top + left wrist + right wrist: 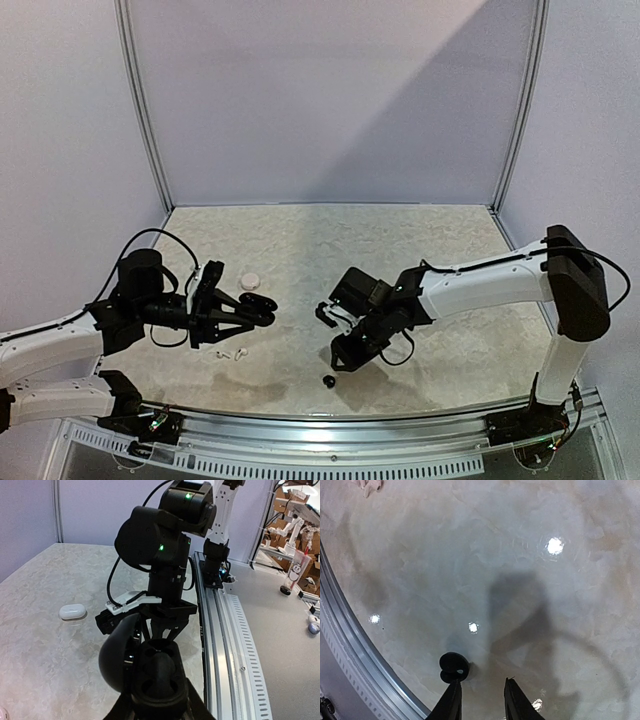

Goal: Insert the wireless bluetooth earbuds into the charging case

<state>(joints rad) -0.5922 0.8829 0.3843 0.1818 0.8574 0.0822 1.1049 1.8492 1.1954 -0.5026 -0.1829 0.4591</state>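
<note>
- Left gripper (252,312): reaches in from the left edge of the bench (450,250), fingers clamped on the black charging case (157,672).
- Black charging case: held off the surface, left of mid-bench, with its domed lid swung open to one side. The inside is dark in the left wrist view, so a bud may or may not sit in the wells; cannot tell.
- White case (73,612): lid closed, flat on the bench just beyond the held black case, toward the far edge, apart from it.
- White earbuds (228,352): two small pale pieces lying close together near the near edge, left of centre, below the left gripper in the top view.
- Right gripper (481,681): angled down toward the near edge at about mid-bench, fingers apart, nothing between them.
- Black earbud (453,666): glossy, on the bench close to the near-edge rail (350,645). It lies just beyond one right fingertip and outside the gap.
- The two arms stand well apart.
</note>
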